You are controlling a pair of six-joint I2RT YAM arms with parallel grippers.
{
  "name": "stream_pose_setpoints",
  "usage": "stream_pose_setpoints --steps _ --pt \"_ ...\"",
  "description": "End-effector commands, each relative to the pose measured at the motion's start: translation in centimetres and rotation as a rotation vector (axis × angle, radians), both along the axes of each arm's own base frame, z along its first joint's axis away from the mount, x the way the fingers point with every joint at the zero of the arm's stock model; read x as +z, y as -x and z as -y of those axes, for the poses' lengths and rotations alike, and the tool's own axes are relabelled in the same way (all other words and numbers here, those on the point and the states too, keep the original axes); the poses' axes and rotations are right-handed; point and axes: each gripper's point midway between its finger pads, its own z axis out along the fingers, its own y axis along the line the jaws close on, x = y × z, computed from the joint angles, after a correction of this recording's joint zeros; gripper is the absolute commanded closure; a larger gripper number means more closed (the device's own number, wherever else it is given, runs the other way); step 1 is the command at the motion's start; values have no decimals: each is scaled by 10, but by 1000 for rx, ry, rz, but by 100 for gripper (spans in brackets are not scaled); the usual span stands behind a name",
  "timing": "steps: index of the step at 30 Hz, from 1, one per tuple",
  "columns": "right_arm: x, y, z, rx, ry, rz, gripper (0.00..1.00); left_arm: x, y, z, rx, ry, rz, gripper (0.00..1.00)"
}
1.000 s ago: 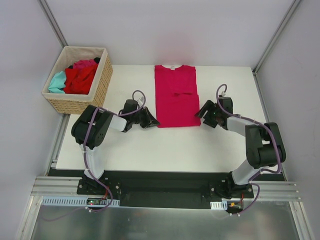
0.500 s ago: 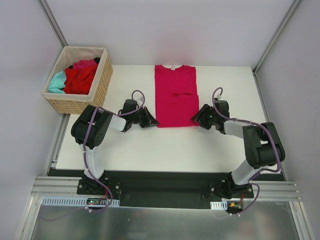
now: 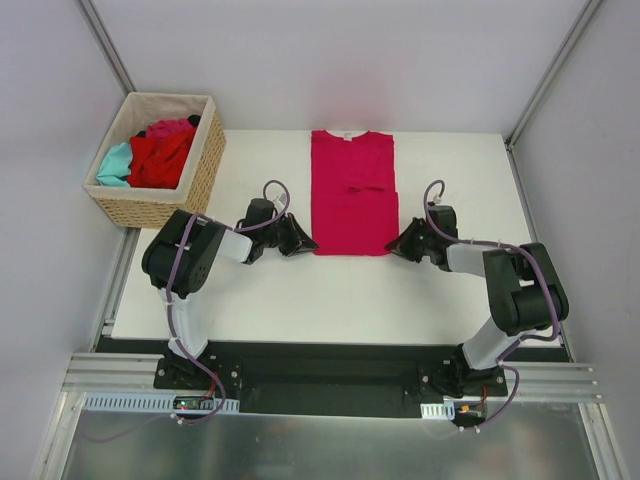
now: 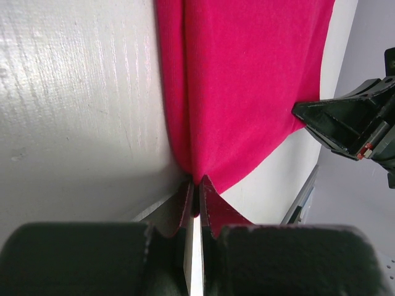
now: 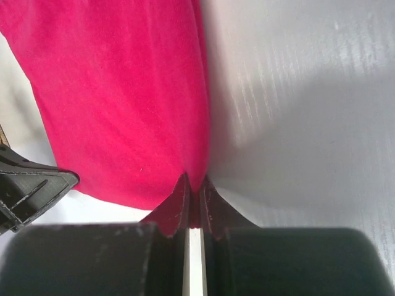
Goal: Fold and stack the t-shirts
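A magenta-pink t-shirt (image 3: pixel 351 190) lies flat on the white table (image 3: pixel 260 290), sleeves folded in, collar at the far edge. My left gripper (image 3: pixel 308 246) is shut on its near left corner; in the left wrist view the cloth (image 4: pixel 247 92) pinches into my left gripper (image 4: pixel 197 182). My right gripper (image 3: pixel 393 245) is shut on the near right corner; in the right wrist view the shirt (image 5: pixel 123 92) bunches between the tips of my right gripper (image 5: pixel 194 180). More t-shirts, red (image 3: pixel 160 158), teal (image 3: pixel 114 163) and pink (image 3: pixel 170 127), lie crumpled in the basket.
A tan wicker basket (image 3: pixel 205 172) stands at the table's far left corner. Grey walls and metal frame posts (image 3: pixel 553 75) enclose the table. The right arm's gripper body (image 4: pixel 349 120) shows at the right of the left wrist view.
My right gripper moved left to the shirt's near right corner and shut on it. The left gripper stayed shut on the near left corner.
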Motion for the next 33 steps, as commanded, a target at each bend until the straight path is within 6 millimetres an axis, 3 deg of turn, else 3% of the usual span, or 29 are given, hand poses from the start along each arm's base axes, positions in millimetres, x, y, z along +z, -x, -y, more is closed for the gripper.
stream_pose_setpoints --steps 1,5,9,13,14,18,20,25,33 --pt "-35 36 10 12 79 -171 99 -17 8 -19 25 -88 -38 100" --pt "-26 38 6 43 90 -146 99 -9 12 -20 18 -83 -19 100" --pt "-23 58 3 79 123 -152 99 6 24 -24 29 -78 0 100" --pt "-19 84 -7 137 144 -150 99 7 53 -36 48 -107 -13 100" --pt "-18 89 -8 141 153 -148 99 16 57 -36 49 -101 9 100" --pt "-14 116 -15 181 176 -136 99 6 93 -44 55 -130 -27 100" --pt "-10 132 -18 197 179 -130 99 12 107 -41 44 -122 -10 100" --pt "2 165 -19 258 215 -92 99 4 150 -41 34 -178 -24 100" --pt "40 195 -3 259 228 19 99 41 183 -35 40 -186 68 100"
